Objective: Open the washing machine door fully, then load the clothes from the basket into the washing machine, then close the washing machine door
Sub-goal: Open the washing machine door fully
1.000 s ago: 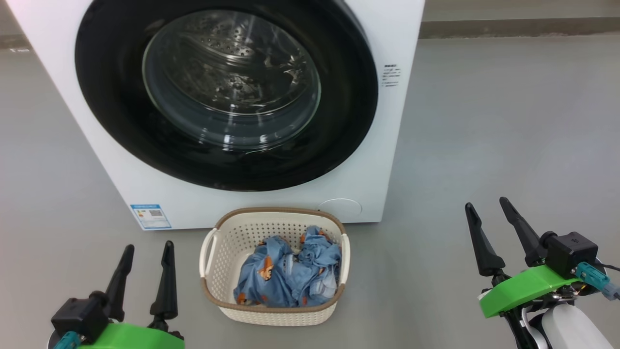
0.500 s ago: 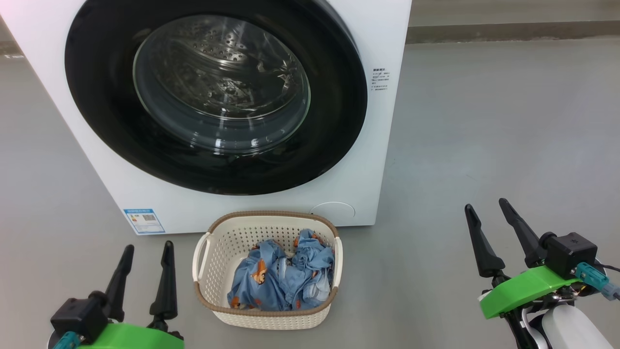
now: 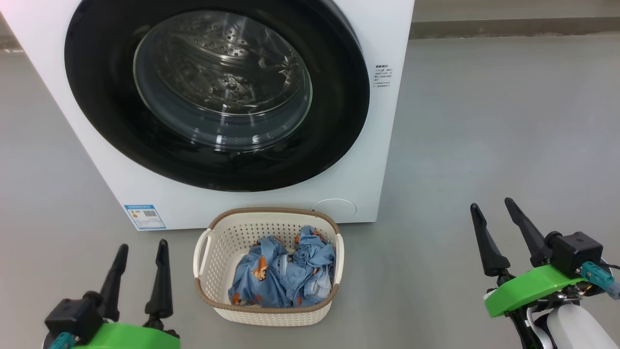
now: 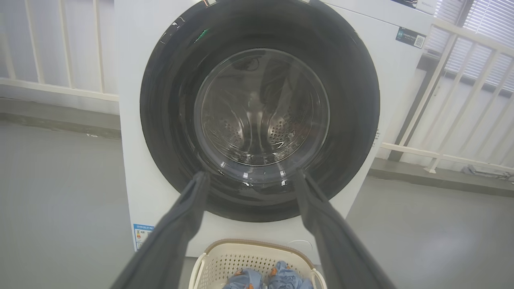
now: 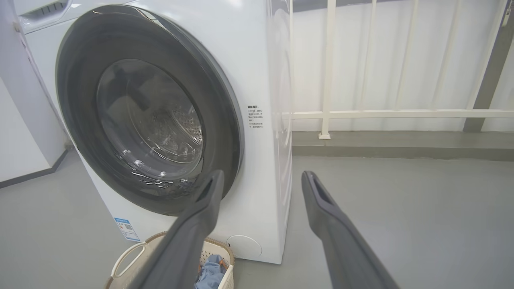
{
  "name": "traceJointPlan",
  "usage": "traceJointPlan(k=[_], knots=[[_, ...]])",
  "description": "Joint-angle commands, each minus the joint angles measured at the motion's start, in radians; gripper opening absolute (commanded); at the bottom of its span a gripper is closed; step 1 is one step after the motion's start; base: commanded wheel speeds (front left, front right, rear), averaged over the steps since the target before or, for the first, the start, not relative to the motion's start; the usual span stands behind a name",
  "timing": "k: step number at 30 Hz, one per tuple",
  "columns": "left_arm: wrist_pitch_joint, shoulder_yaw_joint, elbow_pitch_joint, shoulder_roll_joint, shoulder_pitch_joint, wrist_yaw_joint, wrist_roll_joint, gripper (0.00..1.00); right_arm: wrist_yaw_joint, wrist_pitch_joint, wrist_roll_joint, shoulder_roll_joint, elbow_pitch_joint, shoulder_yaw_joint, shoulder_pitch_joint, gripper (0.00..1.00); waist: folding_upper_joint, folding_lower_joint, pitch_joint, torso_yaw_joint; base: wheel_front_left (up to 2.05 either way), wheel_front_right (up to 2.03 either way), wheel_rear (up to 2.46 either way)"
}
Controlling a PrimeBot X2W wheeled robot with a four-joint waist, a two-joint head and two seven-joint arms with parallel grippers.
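Head view: washing machine door [image 3: 97, 121] slightly ajar; steel drum [image 3: 213, 53] visible through glass. Basket [image 3: 269, 212] on grey floor [image 3: 484, 121] just before machine, below door. Clothes [image 3: 283, 274] bunched inside basket, two blue pieces touching. Left gripper [image 3: 143, 244] near basket's left side, fingers spread, nothing between. Right gripper [image 3: 490, 203] well right of basket, fingers spread, empty. Both apart from door and basket.

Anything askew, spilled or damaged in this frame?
Nothing stands out. The washing machine door sits slightly ajar. The basket stands upright before it with the clothes bundled inside. The left gripper and right gripper hang open and empty.
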Motion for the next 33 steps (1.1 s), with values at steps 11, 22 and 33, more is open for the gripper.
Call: traceJointPlan(k=[11,22,33], knots=[[-0.006,0.077,-0.039,-0.007,-0.023,0.003,0.053,1.00,0.006,-0.012,-0.002,-0.013,-0.019,-0.007,-0.052,1.00,0.0000,0.0000,0.017,0.007,0.00,0.00,0.00],[-0.006,0.071,-0.033,-0.001,-0.036,-0.001,0.063,1.00,0.006,-0.012,0.008,-0.042,0.005,-0.026,-0.115,1.00,0.0000,0.0000,0.047,0.016,0.00,0.00,0.00],[-0.006,0.056,-0.043,0.027,-0.061,-0.003,0.067,1.00,0.006,-0.012,0.071,-0.086,0.050,-0.033,-0.227,0.00,0.0000,0.0000,0.109,0.041,0.00,0.00,0.00]])
